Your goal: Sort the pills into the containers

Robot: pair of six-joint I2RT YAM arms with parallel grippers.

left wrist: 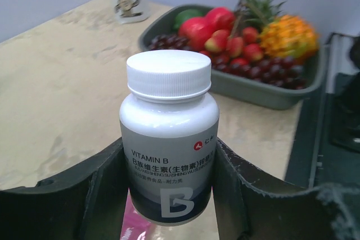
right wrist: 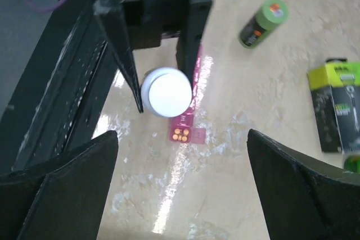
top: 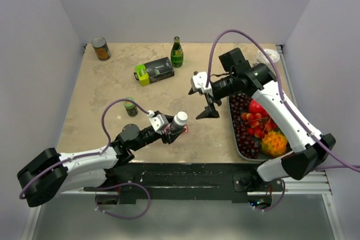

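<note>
My left gripper (top: 171, 125) is shut on a white-capped vitamin B bottle (top: 179, 119), held upright; the left wrist view shows it between my fingers (left wrist: 169, 139). Under the bottle lies the pink pill-organiser strip (right wrist: 194, 85), mostly hidden; a pink sliver shows below the bottle (left wrist: 132, 223). Its end compartment is open, lid (right wrist: 197, 135) flipped aside, with several orange pills (right wrist: 180, 134) inside. My right gripper (top: 207, 113) hovers open and empty above and to the right of the bottle, looking down on its cap (right wrist: 167, 92).
A dark fruit tray (top: 234, 136) sits at the right, also in the left wrist view (left wrist: 270, 91). A small green-capped bottle (top: 130, 107), a green and black box (top: 153, 72), a green bottle (top: 177, 53) and a can (top: 101, 49) stand farther back.
</note>
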